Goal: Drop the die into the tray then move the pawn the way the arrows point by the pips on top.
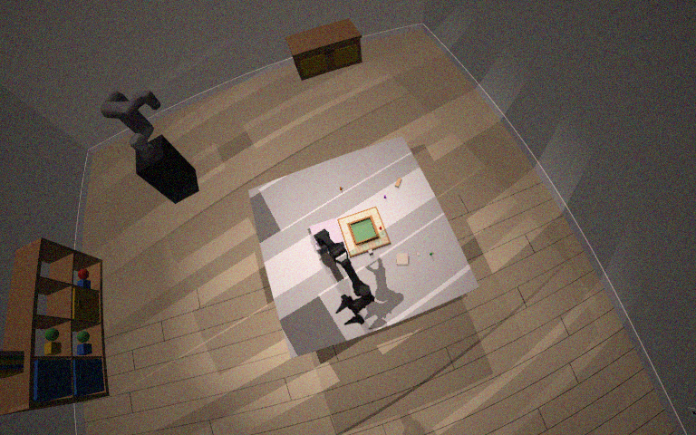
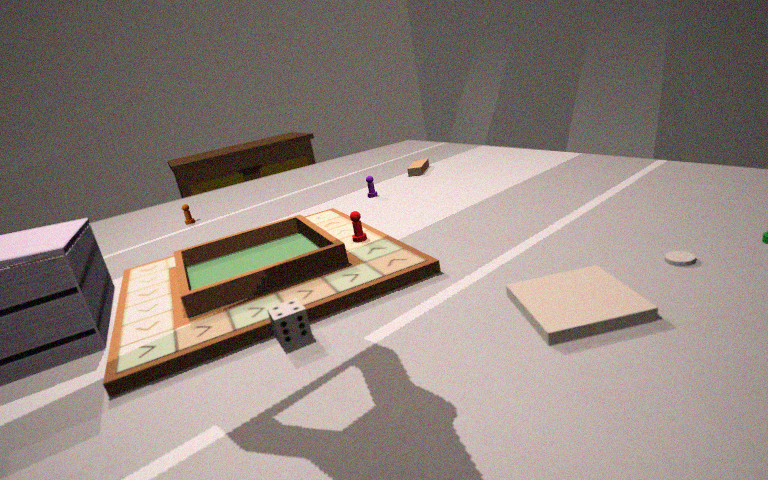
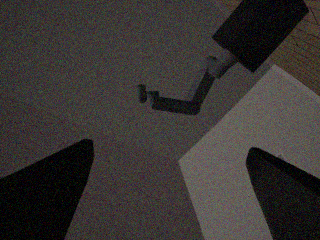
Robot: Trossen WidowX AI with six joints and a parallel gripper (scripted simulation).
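Observation:
A white die (image 1: 370, 251) (image 2: 290, 325) with black pips rests on the table against the board's near edge, outside the tray. The board (image 1: 346, 236) (image 2: 198, 355) has a ring of arrowed squares around a raised brown tray (image 1: 352, 234) (image 2: 254, 286) with an empty green floor. A red pawn (image 1: 380, 227) (image 2: 357, 227) stands upright on a pale square beside the tray. My gripper (image 1: 342, 316) (image 3: 172, 152) is open and empty, raised away from board and die, on the lower side of the table in the top view. Neither die nor pawn shows in the wrist view.
An orange pawn (image 1: 341, 188) (image 2: 187, 214), purple pawn (image 1: 384, 197) (image 2: 370, 186) and wooden block (image 1: 398, 182) (image 2: 418, 166) are beyond the board. A beige slab (image 1: 402, 258) (image 2: 583, 302), disc (image 1: 418, 254) (image 2: 680, 258) and green piece (image 1: 431, 254) (image 2: 765, 237) are to its right. A grey box (image 2: 50, 288) stands left.

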